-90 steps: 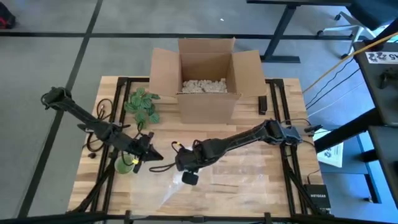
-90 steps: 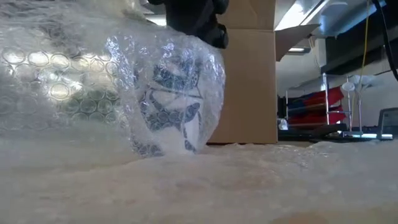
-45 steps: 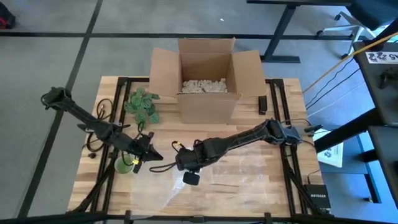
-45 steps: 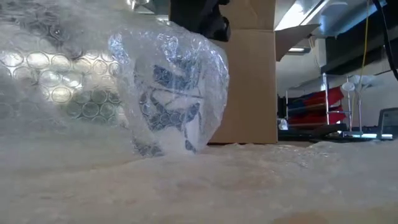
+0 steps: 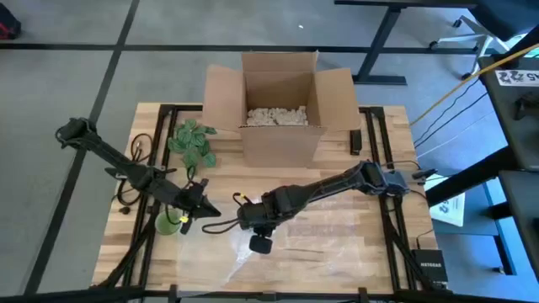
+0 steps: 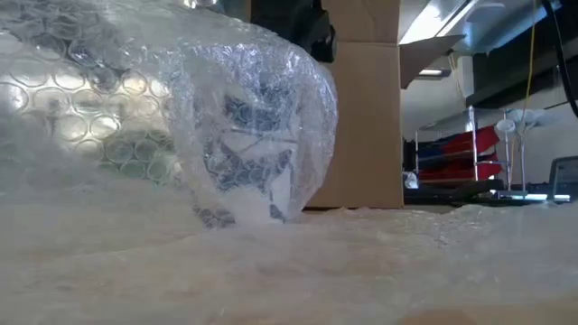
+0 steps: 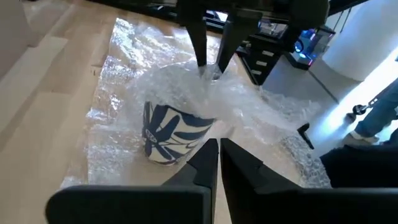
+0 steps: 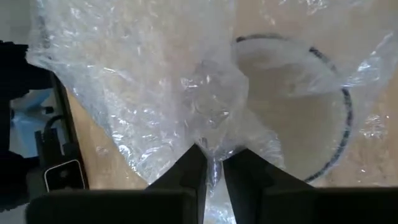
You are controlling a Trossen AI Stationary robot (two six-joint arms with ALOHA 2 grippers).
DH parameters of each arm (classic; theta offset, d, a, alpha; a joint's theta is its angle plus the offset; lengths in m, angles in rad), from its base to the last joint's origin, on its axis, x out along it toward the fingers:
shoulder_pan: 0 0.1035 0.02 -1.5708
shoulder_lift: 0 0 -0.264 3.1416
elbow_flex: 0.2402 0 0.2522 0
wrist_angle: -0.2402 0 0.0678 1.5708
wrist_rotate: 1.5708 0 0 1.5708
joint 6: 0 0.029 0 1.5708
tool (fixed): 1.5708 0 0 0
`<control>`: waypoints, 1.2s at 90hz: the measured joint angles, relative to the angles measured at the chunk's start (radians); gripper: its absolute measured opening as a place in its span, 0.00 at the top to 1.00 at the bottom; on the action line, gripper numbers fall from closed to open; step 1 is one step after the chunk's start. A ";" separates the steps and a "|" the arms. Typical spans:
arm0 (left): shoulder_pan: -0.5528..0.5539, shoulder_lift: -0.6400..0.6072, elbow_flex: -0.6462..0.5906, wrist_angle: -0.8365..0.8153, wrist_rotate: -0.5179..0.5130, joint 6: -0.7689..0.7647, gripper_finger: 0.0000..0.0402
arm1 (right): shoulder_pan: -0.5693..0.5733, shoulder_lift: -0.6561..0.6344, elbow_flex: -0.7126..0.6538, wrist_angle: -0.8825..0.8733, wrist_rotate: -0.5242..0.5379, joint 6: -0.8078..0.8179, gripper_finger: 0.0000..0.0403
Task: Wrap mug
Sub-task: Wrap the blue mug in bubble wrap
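Pinching a fold of bubble wrap (image 8: pixel 211 118) between nearly closed fingers, the right gripper (image 8: pixel 213 163) holds the sheet up over the mug (image 7: pixel 171 132), apparently to drape it. That blue-patterned mug stands upright near the table's (image 5: pixel 354 240) middle. At nine o'clock, the left gripper (image 7: pixel 219 155) waits, fingers pressed together. The cardboard box (image 5: pixel 282 109) sits at twelve.

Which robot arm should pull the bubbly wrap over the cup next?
Probably the right. The right gripper is already shut on the bubble wrap just above the mug, so it can drag the sheet across. The left gripper sits shut beside the mug, holding nothing.
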 joint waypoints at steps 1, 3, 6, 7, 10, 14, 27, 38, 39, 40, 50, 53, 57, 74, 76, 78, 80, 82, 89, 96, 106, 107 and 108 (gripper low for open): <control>0.000 0.000 0.000 0.000 0.000 0.000 1.00 | 0.000 0.000 0.000 0.000 -0.002 0.002 0.91; 0.000 0.000 0.000 0.000 0.000 0.000 1.00 | -0.002 0.000 0.000 0.000 -0.010 0.005 0.91; 0.000 0.000 0.000 0.000 0.000 0.002 1.00 | -0.007 0.000 0.000 0.000 -0.019 0.005 0.91; 0.000 0.000 0.000 0.000 0.000 0.003 1.00 | -0.007 0.000 0.000 0.001 -0.020 0.005 0.91; 0.000 0.000 0.000 0.000 0.000 0.004 1.00 | -0.009 0.000 0.000 0.001 -0.023 0.005 0.91; 0.000 0.000 0.000 0.000 0.000 0.006 1.00 | -0.014 0.000 0.000 0.001 -0.030 0.005 0.89; 0.000 0.000 0.000 -0.008 0.000 0.007 1.00 | -0.028 0.000 0.000 0.001 -0.044 0.006 0.79; 0.000 0.000 0.000 -0.016 0.000 0.007 1.00 | -0.039 0.000 0.000 0.000 -0.045 0.003 0.69; 0.000 0.000 0.000 -0.018 0.000 0.007 1.00 | -0.040 0.000 0.000 0.001 -0.047 0.002 0.69; 0.000 0.000 0.000 -0.020 0.000 0.007 1.00 | -0.040 0.000 0.000 0.001 -0.048 0.001 0.68; 0.000 0.000 0.000 -0.032 0.000 0.008 1.00 | -0.049 0.000 0.000 -0.001 -0.102 -0.020 0.63; 0.000 0.000 0.000 -0.034 0.000 0.010 1.00 | -0.054 0.000 0.000 -0.001 -0.116 -0.020 0.62; 0.000 0.000 0.000 -0.035 0.000 0.017 1.00 | -0.056 0.000 0.001 -0.002 -0.125 -0.021 0.62; 0.000 0.000 0.000 -0.036 0.000 0.030 1.00 | -0.061 -0.012 0.076 -0.052 -0.094 -0.100 0.65; 0.000 0.000 0.000 -0.036 0.000 0.030 1.00 | -0.061 -0.013 0.092 -0.069 -0.079 -0.116 0.65; 0.000 0.000 0.000 -0.036 0.000 0.032 1.00 | -0.060 -0.015 0.107 -0.081 -0.066 -0.132 0.66; 0.000 0.000 0.000 -0.036 0.000 0.034 1.00 | -0.060 -0.016 0.121 -0.090 -0.052 -0.147 0.66; 0.000 0.000 0.000 -0.036 0.000 0.036 1.00 | -0.059 -0.017 0.135 -0.098 -0.041 -0.161 0.66; 0.000 0.000 0.000 -0.035 0.000 0.043 1.00 | -0.059 -0.018 0.175 -0.136 0.001 -0.200 0.67; 0.000 0.000 0.000 -0.033 0.000 0.057 1.00 | -0.059 -0.018 0.187 -0.155 0.048 -0.228 0.67; 0.000 0.000 0.000 -0.031 0.000 0.060 1.00 | -0.062 -0.018 0.177 -0.173 0.072 -0.244 0.67; 0.000 0.000 0.000 -0.031 0.000 0.060 1.00 | -0.064 -0.018 0.174 -0.176 0.072 -0.245 0.67; 0.000 0.000 0.000 -0.031 0.000 0.060 1.00 | -0.064 -0.018 0.171 -0.179 0.072 -0.245 0.67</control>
